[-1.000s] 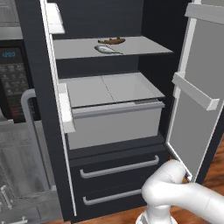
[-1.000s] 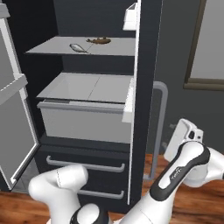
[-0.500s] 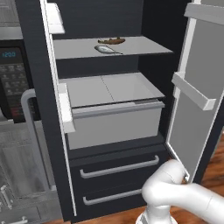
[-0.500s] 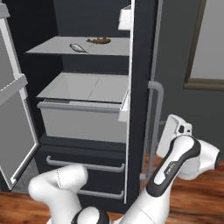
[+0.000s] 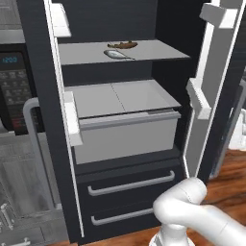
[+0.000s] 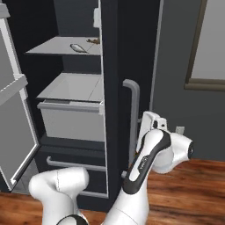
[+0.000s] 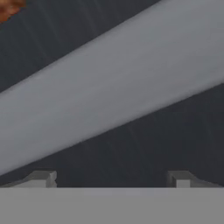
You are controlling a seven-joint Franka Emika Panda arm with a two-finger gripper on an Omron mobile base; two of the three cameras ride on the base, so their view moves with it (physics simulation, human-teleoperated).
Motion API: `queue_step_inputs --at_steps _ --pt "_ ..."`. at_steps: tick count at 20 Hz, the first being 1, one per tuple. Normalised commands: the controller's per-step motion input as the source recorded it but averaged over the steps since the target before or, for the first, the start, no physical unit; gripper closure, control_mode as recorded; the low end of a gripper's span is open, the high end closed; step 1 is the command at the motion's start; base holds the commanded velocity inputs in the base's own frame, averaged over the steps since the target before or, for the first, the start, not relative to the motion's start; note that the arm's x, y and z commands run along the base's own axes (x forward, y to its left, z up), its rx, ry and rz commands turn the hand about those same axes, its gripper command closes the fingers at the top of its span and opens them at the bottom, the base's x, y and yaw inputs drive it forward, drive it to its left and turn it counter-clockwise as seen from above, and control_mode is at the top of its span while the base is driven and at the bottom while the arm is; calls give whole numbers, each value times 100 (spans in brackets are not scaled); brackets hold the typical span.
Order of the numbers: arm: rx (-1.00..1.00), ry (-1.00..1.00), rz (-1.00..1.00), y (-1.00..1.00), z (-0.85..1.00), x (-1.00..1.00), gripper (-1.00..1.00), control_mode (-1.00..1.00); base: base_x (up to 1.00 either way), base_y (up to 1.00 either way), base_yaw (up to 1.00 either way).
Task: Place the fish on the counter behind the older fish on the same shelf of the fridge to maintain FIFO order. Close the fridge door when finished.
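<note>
As the right-hand door has swung further shut, the gripper (image 7: 112, 179), jaws spread wide and empty, presses against its handle (image 6: 133, 118); the fish (image 5: 123, 44) lies behind the older fish (image 5: 115, 54), far above the gripper, so closing remains.

The white arm rises from the base, bends at a rounded elbow low in front, then reaches out to the robot's right — forearm angled upward, wrist turned toward the left. The gripper (image 7: 111, 178) is spread wide, its two finger tips (image 7: 41, 178) well apart with nothing between them — empty
</note>
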Motion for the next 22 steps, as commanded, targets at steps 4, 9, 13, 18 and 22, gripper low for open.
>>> queue_step_inputs --at_steps 4,9,13,18,22 --pt "-8 0 0 100 24 0 -100 -100 0 0 0" --pt "-8 0 -12 100 34 1 -100 -100 0 0 0" --pt "-10 0 -28 94 36 31 -100 -100 0 0 0" --pt "-5 2 -25 21 47 60 -100 -100 0 0 0" --pt "-1 1 -14 -17 51 38 -100 -100 0 0 0"
